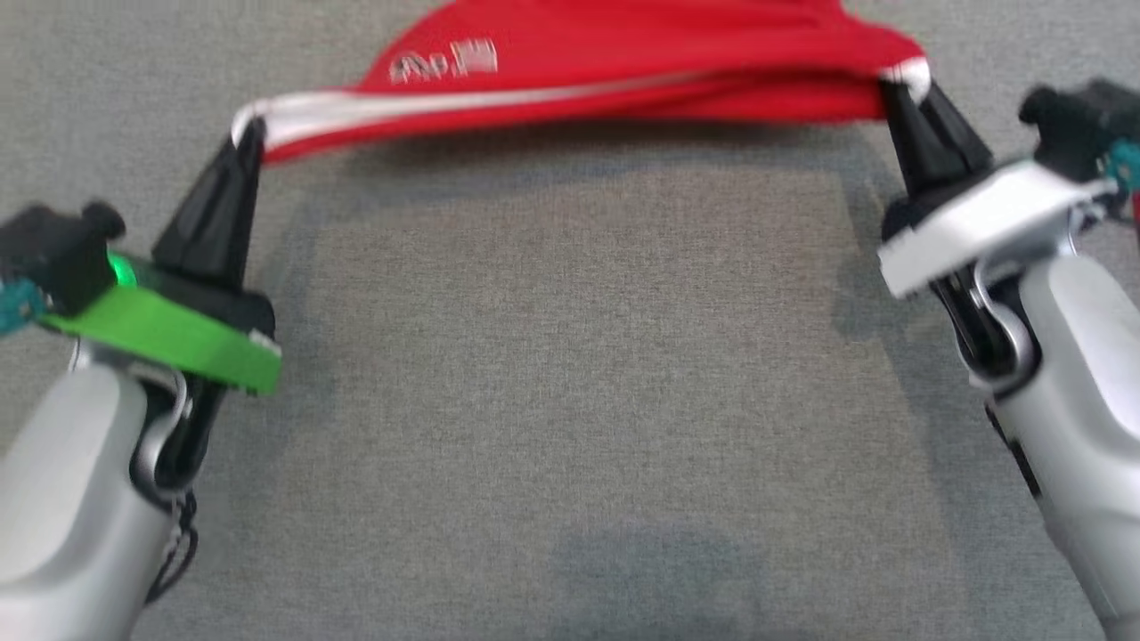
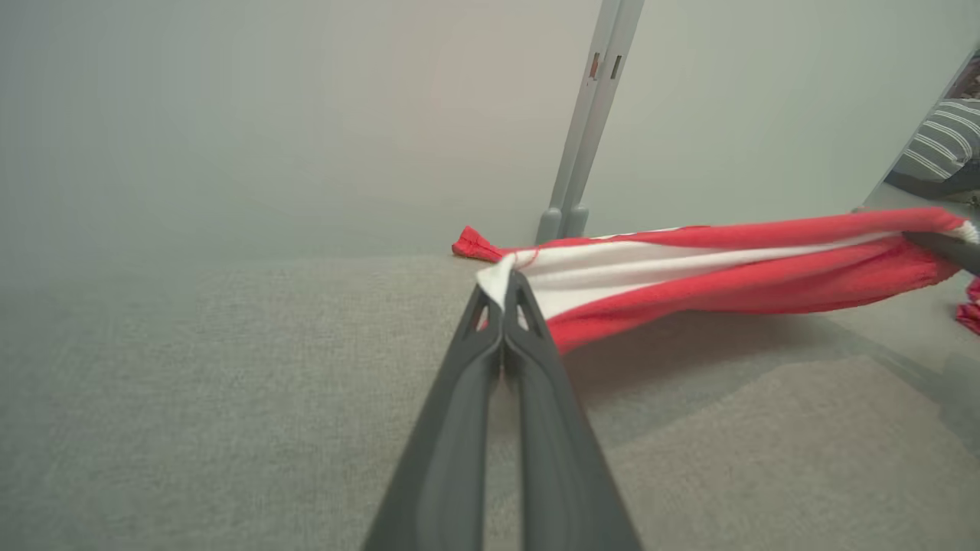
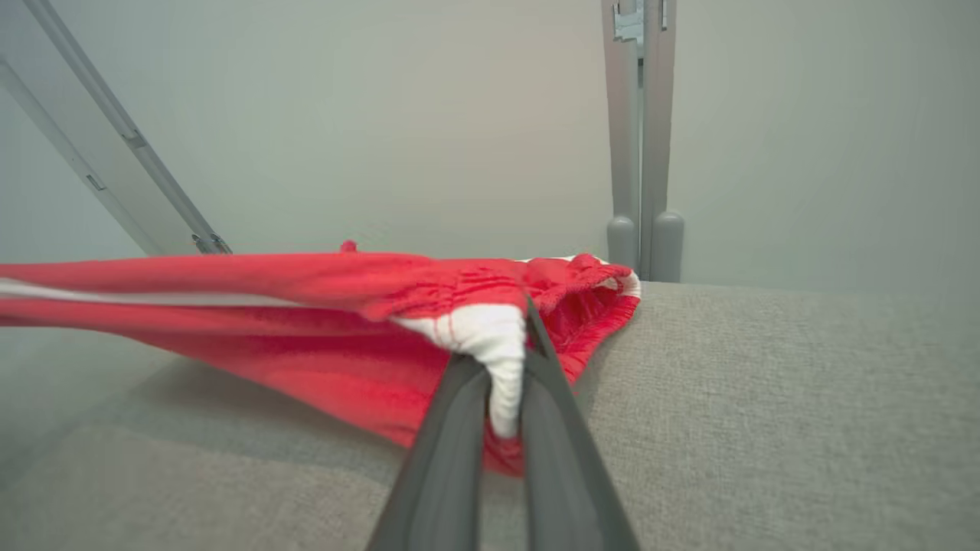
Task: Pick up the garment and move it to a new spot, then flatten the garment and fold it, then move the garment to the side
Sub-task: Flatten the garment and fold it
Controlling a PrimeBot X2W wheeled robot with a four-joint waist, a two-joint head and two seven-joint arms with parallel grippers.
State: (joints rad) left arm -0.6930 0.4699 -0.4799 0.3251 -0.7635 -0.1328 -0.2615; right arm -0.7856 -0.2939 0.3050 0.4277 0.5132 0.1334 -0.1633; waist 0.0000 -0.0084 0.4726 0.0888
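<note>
garment (image 1: 623, 80) hangs stretched at 12 o'clock over the worktop (image 1: 570, 401), its ends clenched by the left end effector (image 1: 249, 133) at 10 and the right end effector (image 1: 898, 85) at 2 o'clock, so pickup seems done; flattening, folding, shifting aside are not yet done.

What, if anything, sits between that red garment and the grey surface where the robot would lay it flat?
Nothing visible does. The left hand and right hand each pinch an end of the red garment, holding it stretched over the grey surface, with its shadow on the patch below.
</note>
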